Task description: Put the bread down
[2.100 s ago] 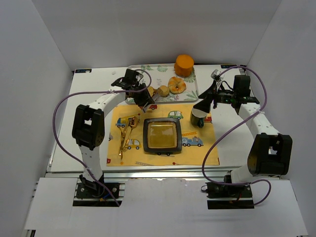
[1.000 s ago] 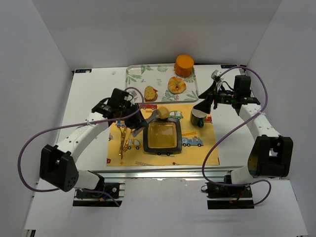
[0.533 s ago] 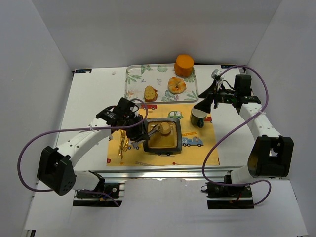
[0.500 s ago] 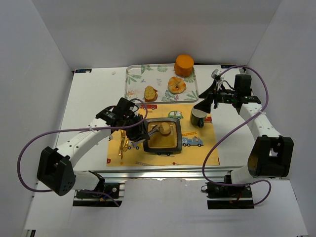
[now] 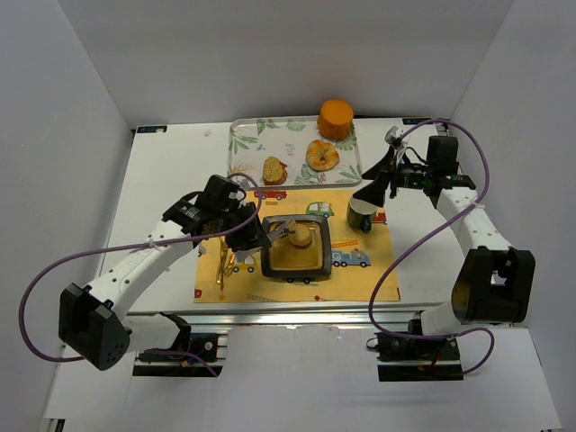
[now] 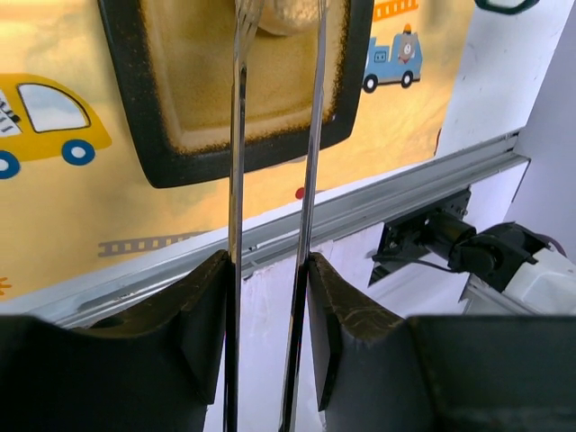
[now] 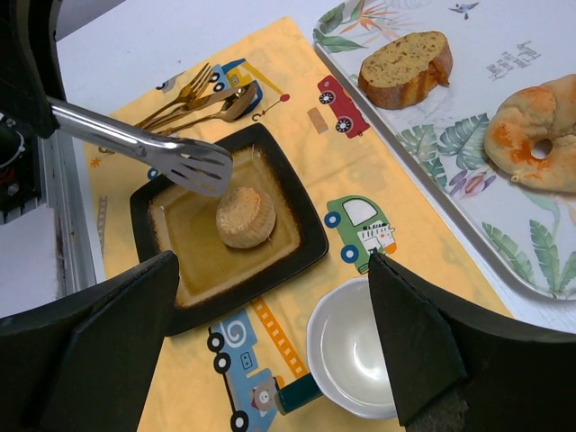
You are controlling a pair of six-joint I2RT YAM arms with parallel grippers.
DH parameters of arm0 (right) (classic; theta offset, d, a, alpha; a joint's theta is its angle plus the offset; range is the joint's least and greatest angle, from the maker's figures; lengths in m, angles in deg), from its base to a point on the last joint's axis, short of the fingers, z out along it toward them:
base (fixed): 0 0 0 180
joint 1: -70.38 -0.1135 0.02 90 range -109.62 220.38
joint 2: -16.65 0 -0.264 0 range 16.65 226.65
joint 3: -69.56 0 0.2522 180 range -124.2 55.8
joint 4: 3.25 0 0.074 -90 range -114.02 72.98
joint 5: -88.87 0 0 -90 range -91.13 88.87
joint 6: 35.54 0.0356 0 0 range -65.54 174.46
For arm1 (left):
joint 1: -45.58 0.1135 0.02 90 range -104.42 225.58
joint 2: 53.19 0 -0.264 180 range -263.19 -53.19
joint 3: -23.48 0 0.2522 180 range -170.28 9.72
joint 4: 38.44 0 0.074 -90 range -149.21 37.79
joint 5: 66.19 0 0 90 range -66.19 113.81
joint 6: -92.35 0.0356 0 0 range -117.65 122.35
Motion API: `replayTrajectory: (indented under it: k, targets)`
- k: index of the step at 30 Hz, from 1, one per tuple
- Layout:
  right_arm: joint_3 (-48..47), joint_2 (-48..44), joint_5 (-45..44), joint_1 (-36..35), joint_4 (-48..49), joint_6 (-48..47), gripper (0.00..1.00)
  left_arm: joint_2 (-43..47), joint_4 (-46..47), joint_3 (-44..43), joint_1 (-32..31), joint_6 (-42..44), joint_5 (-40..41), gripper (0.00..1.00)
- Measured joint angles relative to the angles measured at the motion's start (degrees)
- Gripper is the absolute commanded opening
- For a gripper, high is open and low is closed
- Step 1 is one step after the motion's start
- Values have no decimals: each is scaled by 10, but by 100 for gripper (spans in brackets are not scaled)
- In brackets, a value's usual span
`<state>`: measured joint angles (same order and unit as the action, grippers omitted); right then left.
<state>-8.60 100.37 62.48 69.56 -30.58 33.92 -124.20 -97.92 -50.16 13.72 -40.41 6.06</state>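
Observation:
The bread (image 5: 300, 237) (image 7: 246, 217), a small round tan bun, lies in the back half of the square dark-rimmed plate (image 5: 270, 270) (image 7: 310, 238) on the yellow placemat. My left gripper (image 5: 247, 236) (image 6: 268, 261) is shut on a pair of metal tongs (image 5: 277, 228) (image 6: 236, 180) (image 7: 135, 144). The tong arms stand apart. Their tips hover above the plate, clear of the bun. Over at the right, my right gripper (image 5: 371, 191) (image 7: 270, 261) hangs open and empty above the white cup (image 5: 362, 214) (image 7: 360, 351).
A leaf-patterned tray (image 5: 247, 135) at the back holds a ring-shaped bagel piece (image 5: 321, 155), a toasted piece (image 5: 274, 169) and an orange round object (image 5: 336, 118). Gold cutlery (image 5: 229, 247) lies on the placemat (image 5: 360, 279) left of the plate.
The left arm swung the tongs and bun from the tray over the plate. The tongs have spread, and the bun now rests on the plate. The right arm stayed still.

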Motion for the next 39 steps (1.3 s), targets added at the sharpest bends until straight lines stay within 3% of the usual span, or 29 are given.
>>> replayTrajectory:
  k: [3,7,11,15,23,26,30,33,36,39]
  targets:
    - [0,0,0,0,-2,-10,89,3,-7,-8,0,-1,13,40]
    - [0,0,0,0,-22,-41,89,4,-20,-21,21,16,55,21]
    - [0,-3,-3,-10,-48,-81,89,11,-2,-15,139,80,118,20]
    - [0,-11,-17,-33,-75,-123,89,23,84,46,268,187,183,28]
    - [5,-16,-131,-131,-68,-153,89,-20,273,200,313,401,242,56]
    - [13,-19,-196,-168,-33,-125,89,-34,334,242,349,429,241,69]
    - [16,-20,-271,-200,-5,-78,89,-35,389,285,393,434,243,76]
    - [14,-19,-332,-211,6,-28,90,-32,402,293,403,433,243,81]
    - [-6,-7,-386,-213,0,17,89,-21,408,292,404,427,242,97]
    - [-30,6,-429,-213,-1,49,89,-3,400,287,404,418,239,98]
